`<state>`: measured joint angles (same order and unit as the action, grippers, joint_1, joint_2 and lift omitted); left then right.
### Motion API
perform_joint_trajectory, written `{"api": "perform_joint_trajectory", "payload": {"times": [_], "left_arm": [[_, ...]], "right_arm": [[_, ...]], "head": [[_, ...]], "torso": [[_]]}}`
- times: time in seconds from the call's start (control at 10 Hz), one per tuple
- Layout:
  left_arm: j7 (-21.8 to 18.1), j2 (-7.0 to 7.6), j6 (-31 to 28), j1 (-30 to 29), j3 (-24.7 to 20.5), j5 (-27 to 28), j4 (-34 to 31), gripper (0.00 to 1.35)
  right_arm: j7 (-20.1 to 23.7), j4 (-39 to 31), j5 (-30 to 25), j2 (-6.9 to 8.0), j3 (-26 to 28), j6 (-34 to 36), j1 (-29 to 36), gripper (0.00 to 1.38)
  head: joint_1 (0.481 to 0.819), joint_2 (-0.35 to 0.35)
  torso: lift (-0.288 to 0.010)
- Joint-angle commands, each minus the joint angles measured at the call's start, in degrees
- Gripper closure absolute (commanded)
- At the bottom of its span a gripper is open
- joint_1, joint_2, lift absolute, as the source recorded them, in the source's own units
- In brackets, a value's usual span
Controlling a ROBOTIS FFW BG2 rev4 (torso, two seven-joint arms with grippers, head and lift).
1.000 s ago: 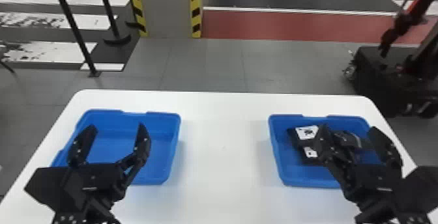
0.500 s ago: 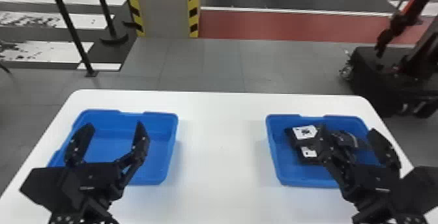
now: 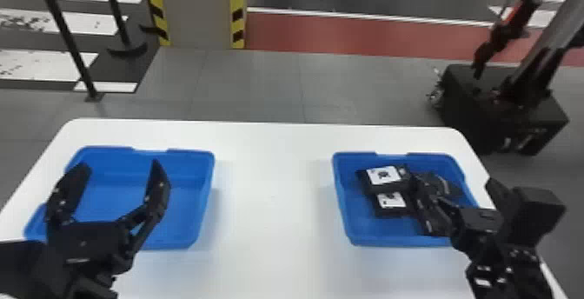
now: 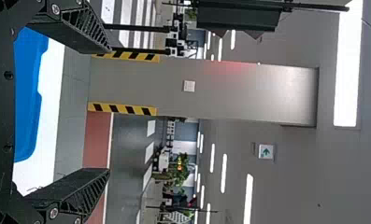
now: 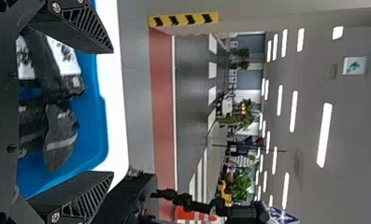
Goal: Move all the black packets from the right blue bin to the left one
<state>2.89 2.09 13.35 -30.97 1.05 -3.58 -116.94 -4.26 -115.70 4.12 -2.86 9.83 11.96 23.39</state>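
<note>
From the remote controls, I hold my left gripper (image 3: 119,167) at the left blue bin (image 3: 204,198) and my right gripper (image 3: 456,184) at the right blue bin (image 3: 341,198), both jaws spread wide; black packets (image 3: 383,175) lie bunched inside the right one.

Black arms (image 3: 508,254), latticed fingers (image 4: 82,28), silver screws (image 4: 55,9)
</note>
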Motion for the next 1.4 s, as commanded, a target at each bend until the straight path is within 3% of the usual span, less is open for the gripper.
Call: {"api": "perform_joint_trajectory", "payload": {"times": [0.0, 0.3, 0.7, 1.3], "left_arm": [[0.0, -0.25, 1.4, -0.2, -0.1, -0.2, 0.0, 0.13], [0.0, -0.51, 1.6, -0.8, -0.3, -1.9, 0.0, 0.2], [-0.1, -0.77, 1.3, -0.8, -0.4, -2.0, 0.0, 0.2], [-1.5, -0.51, -1.8, -0.1, -0.5, -2.3, 0.0, 0.2]], "right_arm": [[0.0, 4.4, -1.4, -0.57, 2.1, 3.6, -3.8, 0.1], [0.0, 13.8, 1.9, -2.86, 2.1, 5.1, -10.6, 0.09], [0.0, 22.4, 2.4, -3.38, 2.1, 6.6, -17.8, 0.09], [0.7, 27.5, 0.8, -3.56, 2.1, 12.5, -23.5, 0.09]], "head": [[0.695, -0.125], [0.695, -0.175], [0.695, -0.175], [0.695, -0.186]], "torso": [[-0.11], [-0.11], [-0.11], [-0.11]]}}
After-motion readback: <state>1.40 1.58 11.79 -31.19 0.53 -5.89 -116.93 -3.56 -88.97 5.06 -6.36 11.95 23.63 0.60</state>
